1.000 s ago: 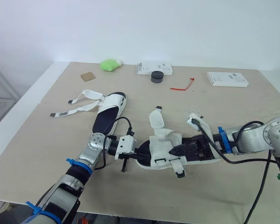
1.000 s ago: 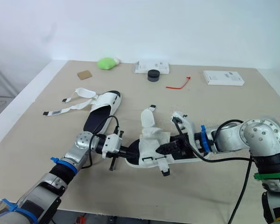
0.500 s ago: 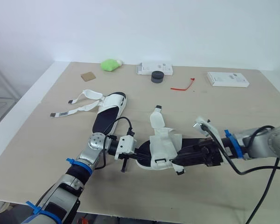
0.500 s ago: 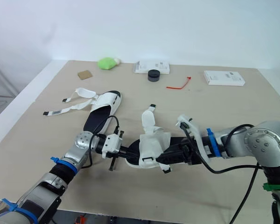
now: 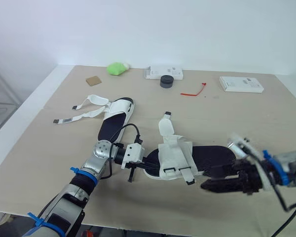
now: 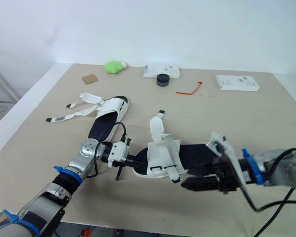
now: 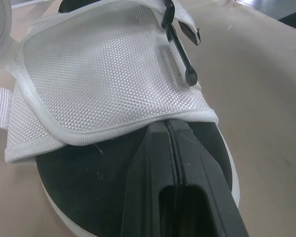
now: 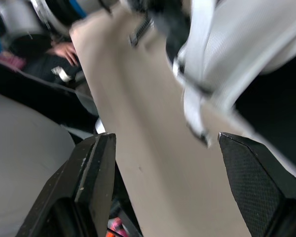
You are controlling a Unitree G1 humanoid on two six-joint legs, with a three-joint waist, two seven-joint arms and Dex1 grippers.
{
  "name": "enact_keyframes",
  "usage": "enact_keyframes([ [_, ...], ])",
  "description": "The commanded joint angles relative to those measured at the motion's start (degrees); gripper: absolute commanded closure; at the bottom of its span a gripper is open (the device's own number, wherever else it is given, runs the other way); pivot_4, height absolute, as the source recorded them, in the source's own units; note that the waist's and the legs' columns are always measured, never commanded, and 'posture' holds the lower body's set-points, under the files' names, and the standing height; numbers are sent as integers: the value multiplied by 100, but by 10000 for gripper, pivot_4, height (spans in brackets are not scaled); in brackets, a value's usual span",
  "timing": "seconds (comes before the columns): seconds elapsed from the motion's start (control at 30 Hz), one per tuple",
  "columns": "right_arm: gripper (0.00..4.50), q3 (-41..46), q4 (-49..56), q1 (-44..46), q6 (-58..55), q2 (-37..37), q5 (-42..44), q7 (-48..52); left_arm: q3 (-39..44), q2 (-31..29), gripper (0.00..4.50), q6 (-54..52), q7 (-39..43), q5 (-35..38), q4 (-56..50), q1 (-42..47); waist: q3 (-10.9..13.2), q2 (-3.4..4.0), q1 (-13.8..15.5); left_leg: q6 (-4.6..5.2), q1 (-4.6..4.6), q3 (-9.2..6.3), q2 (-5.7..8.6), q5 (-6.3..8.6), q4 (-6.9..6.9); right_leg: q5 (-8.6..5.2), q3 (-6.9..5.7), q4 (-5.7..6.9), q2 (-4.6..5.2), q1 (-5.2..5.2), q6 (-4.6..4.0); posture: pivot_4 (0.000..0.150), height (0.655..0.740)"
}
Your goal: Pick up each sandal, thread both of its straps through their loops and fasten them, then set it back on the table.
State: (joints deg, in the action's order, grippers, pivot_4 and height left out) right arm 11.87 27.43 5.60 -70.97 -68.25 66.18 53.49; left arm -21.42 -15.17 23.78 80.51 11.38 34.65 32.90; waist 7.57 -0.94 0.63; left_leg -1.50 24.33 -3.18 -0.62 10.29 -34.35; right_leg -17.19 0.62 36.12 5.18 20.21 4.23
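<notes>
Left end effector (image 7: 167, 134) closed, pinning the sandal (image 5: 213, 155) steady, I think; right end effector (image 5: 211, 179) open beside its straps (image 5: 186, 173).

From the near sandal (image 5: 207, 154), your widest free bench (image 5: 266, 118) runs from 1 to 3 o'clock, bare out to the white box (image 5: 240, 84) and the red tie (image 5: 193, 90) near the far edge. The left hand (image 5: 149, 163) blocks the toe at 9 o'clock, the second sandal (image 5: 116, 119) and its loose straps (image 5: 76, 112) sprawl at 10, and an upright strap (image 5: 166, 127) stands at 11. The right hand (image 5: 207, 179), fingers spread, hangs at 4 just beside the sole, and the front edge at 6 to 7 is bare.
</notes>
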Motion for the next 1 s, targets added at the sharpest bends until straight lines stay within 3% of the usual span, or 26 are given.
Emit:
enact_keyframes([
  [0.03,9324,-10,309,-174,512,153,-454,-34,-518,-241,45000,-467,20,-838,858,-429,1,0,0,0,0,1,1,0,-1,0,0,0,0,0,1,1500,7400],
  [0.37,9324,-327,100,179,695,744,-747,-101,-535,-283,45000,-537,39,-835,685,-466,2,-6,0,-1,-1,-1,0,0,-2,1,-20,-1,0,-6,1,1500,7400],
  [0.73,9324,-393,484,-110,452,590,-541,89,-517,-287,45000,-538,10,-836,725,-427,2,-5,-1,-2,-2,-9,-3,0,-1,0,-40,-2,1,-11,0,1500,7400],
  [1.0,9324,-772,276,276,412,949,-714,-301,-520,-267,45000,-463,8,-851,829,-410,3,-6,0,-2,-4,-11,-3,1,-1,0,-47,-2,4,-11,0,1500,7400],
])
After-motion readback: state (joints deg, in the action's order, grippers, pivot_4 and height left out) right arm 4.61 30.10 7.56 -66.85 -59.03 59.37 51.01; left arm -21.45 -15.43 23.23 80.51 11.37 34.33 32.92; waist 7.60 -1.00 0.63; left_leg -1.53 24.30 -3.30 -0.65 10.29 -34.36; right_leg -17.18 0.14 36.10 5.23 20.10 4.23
